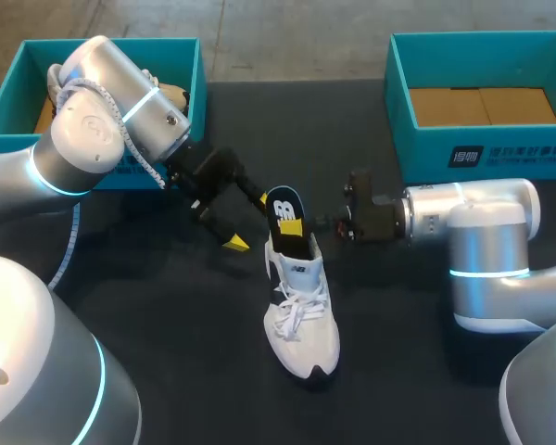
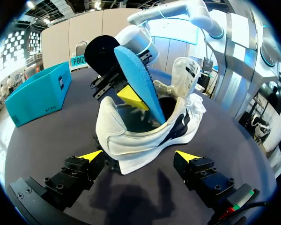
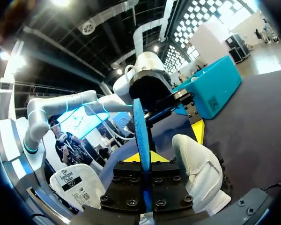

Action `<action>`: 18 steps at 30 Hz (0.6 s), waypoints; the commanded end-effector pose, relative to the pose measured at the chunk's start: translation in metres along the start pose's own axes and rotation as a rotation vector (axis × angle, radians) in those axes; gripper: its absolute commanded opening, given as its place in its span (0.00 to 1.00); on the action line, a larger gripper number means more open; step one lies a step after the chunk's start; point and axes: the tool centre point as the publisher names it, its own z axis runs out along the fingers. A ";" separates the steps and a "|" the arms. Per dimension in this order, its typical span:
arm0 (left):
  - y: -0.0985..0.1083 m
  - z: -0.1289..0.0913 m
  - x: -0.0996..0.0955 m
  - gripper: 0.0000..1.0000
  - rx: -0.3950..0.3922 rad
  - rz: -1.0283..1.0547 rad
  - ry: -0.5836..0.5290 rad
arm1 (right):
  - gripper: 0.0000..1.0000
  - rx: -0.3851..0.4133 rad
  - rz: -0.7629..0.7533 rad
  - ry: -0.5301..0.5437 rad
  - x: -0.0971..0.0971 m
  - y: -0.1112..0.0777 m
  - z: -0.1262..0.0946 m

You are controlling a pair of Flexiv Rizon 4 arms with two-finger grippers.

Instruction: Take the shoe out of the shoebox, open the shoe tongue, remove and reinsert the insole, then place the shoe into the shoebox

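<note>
White lace-up sneaker with black trim (image 1: 301, 315) stands on its sole on the dark bench (image 1: 185, 371). Its toe points towards the robot and its heel away. It sits between the two shoeboxes and well apart from both. The white padded tongue (image 2: 189, 70) is pulled up and forward, so the mouth of the shoe gapes open.

A flat insole, black on top and blue underneath (image 1: 285, 215), stands tilted out of that mouth. Its lower end is inside the shoe towards the tongue and its upper end rises above the collar.

The right arm (image 1: 463, 218) comes in from the right, low over the bench. The right jaws are closed on the insole, one finger on each face. In the right wrist view the blue sheet runs edge-on straight up between the fingers.

The left arm (image 1: 93, 120) reaches across from the left. The left jaws are spread wide just behind the heel. In the left wrist view the heel lies ahead of and between the two yellow tips, and neither tip clearly touches it.

A teal cardboard shoebox at the far left (image 1: 9, 139) is partly hidden by the left arm and holds something tan. A second teal shoebox at the far right (image 1: 500, 153) shows a brown cardboard floor.
</note>
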 end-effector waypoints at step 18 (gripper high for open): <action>0.000 0.000 0.000 1.00 -0.002 0.000 0.000 | 0.00 0.060 0.143 -0.029 0.002 -0.037 -0.005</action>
